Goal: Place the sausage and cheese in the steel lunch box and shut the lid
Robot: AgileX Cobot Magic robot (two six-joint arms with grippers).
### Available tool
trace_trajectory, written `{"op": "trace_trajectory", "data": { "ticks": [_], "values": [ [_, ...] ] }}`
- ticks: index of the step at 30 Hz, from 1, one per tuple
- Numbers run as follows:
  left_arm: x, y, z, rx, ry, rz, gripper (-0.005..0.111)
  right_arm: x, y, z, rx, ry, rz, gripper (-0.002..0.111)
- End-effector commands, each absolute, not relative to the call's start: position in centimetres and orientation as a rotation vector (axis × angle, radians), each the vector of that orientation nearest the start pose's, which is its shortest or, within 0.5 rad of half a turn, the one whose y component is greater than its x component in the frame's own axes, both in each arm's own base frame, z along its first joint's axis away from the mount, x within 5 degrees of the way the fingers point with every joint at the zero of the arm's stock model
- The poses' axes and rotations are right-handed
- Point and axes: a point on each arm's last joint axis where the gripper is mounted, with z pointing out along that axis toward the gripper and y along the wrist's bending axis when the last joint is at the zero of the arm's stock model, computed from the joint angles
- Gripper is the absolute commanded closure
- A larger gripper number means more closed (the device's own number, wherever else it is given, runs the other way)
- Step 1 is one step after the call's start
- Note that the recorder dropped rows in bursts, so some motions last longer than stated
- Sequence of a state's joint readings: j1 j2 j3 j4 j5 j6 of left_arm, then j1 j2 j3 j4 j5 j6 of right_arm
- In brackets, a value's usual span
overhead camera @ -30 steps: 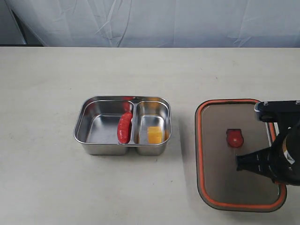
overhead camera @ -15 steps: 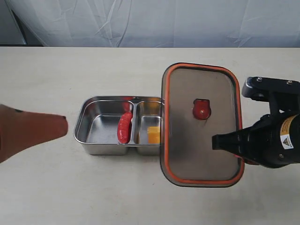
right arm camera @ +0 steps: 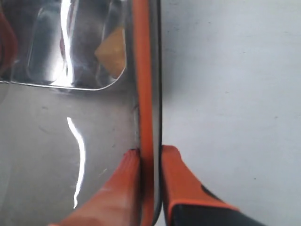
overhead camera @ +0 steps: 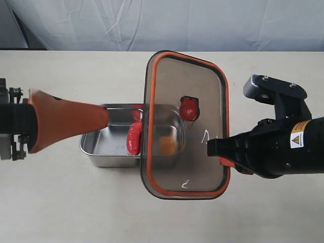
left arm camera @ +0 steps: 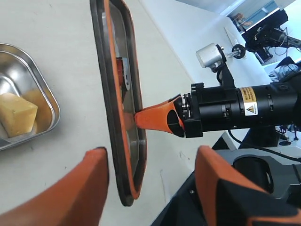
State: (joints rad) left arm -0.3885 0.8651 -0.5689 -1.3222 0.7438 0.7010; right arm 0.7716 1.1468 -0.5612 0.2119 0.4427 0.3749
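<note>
The steel lunch box (overhead camera: 109, 134) sits on the table with the red sausage (overhead camera: 134, 137) in its left compartment and the yellow cheese (overhead camera: 167, 144) in the right one, dimly seen through the lid. My right gripper (overhead camera: 223, 153) (right arm camera: 150, 153) is shut on the rim of the dark lid (overhead camera: 185, 152) (right arm camera: 146, 70), holding it tilted in the air over the box's right half, orange seal (left arm camera: 126, 56) and valve tab (overhead camera: 189, 108) showing. My left gripper (overhead camera: 104, 119) (left arm camera: 151, 155) is open at the box's left end; in its wrist view the lid's near edge (left arm camera: 134, 188) stands between its fingers untouched.
The beige table (overhead camera: 61, 202) extends all round the box. A white cloth backdrop (overhead camera: 167, 23) hangs behind the far edge. The right arm's black body (overhead camera: 283, 147) sits low over the right side of the table.
The right gripper has lifted the lid off the table on the right and carried it left over the box. The left arm has come in from the left to the box's end.
</note>
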Motion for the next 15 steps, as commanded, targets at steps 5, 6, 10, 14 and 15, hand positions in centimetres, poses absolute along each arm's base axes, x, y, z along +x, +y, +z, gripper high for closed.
{"op": "trace_trajectory", "data": {
  "ticks": [5, 6, 10, 14, 15],
  "values": [
    [12.5, -11.6, 30.2, 0.351, 2.101, -1.287, 0.053, 13.8, 15.5, 23.0, -0.346, 2.561, 0.765, 0.108],
    [12.5, -11.6, 30.2, 0.351, 2.101, -1.287, 0.053, 13.7, 15.6, 23.0, -0.352, 2.558, 0.782, 0.108],
    [12.5, -11.6, 30.2, 0.365, 2.098, -1.277, 0.053, 13.5, 15.9, 23.2, -0.378, 2.547, 0.837, 0.108],
    [12.5, -11.6, 30.2, 0.367, 2.097, -1.276, 0.053, 13.4, 16.2, 23.4, -0.392, 2.532, 0.892, 0.108],
    [12.5, -11.6, 30.2, 0.365, 2.097, -1.274, 0.053, 13.3, 16.3, 23.4, -0.398, 2.531, 0.904, 0.108]
  ]
}}
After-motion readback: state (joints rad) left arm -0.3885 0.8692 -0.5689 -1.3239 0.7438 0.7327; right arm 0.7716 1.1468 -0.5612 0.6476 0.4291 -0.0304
